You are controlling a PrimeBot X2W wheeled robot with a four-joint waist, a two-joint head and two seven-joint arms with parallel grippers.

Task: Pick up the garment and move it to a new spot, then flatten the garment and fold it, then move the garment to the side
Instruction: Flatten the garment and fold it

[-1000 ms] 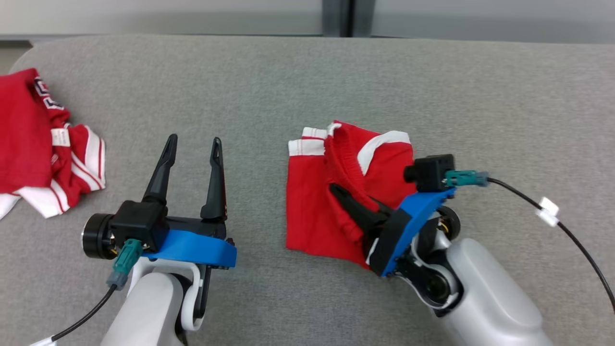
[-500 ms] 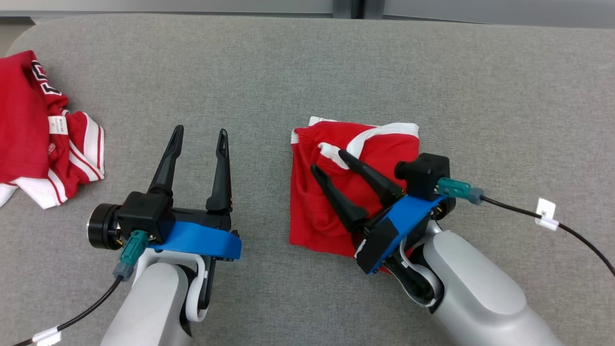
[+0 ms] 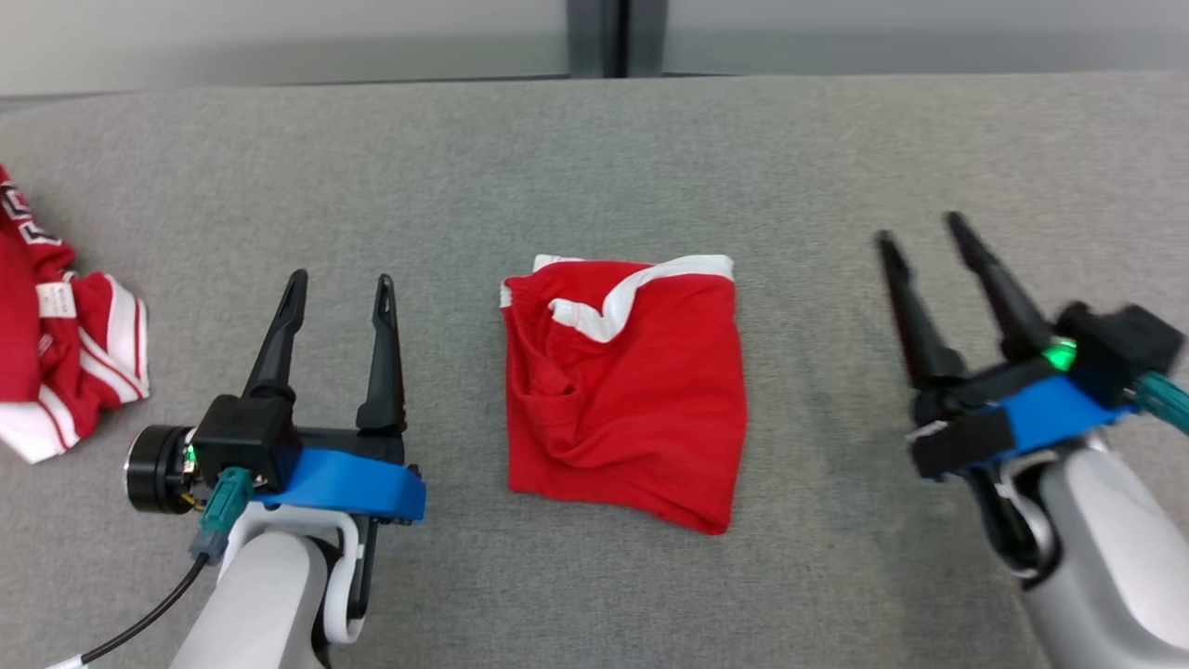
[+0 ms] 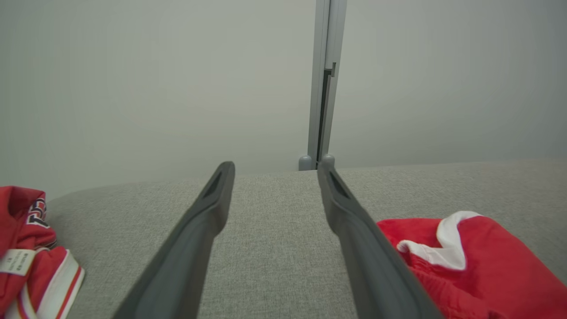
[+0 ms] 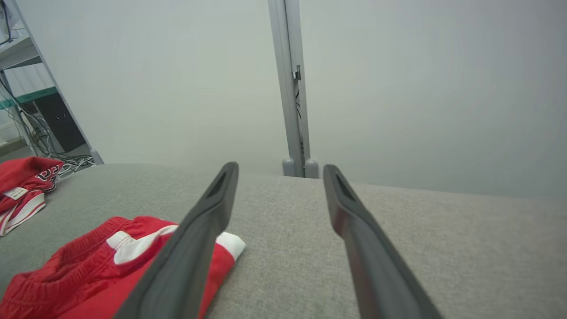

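The garment (image 3: 627, 390) is a red piece with white trim, folded into a rough square at the middle of the grey surface; it also lies at the lower right of the left wrist view (image 4: 478, 266) and the lower left of the right wrist view (image 5: 102, 274). My left gripper (image 3: 339, 288) stands open to its left, apart from it, nothing between its fingers (image 4: 274, 166). My right gripper (image 3: 915, 230) is open well to the right of the garment, empty, with bare grey fabric between its fingers (image 5: 279, 168).
A second red and white garment (image 3: 56, 362) lies crumpled at the far left edge of the grey cushioned surface (image 3: 594, 167). A pale wall with a grey vertical post (image 3: 599, 37) runs behind. Shelving and cables (image 5: 31, 110) stand beyond the left end.
My right gripper opened, let go of the garment and drew away to the right. The garment now lies flat and folded. The head camera has shifted; my left gripper stayed open.
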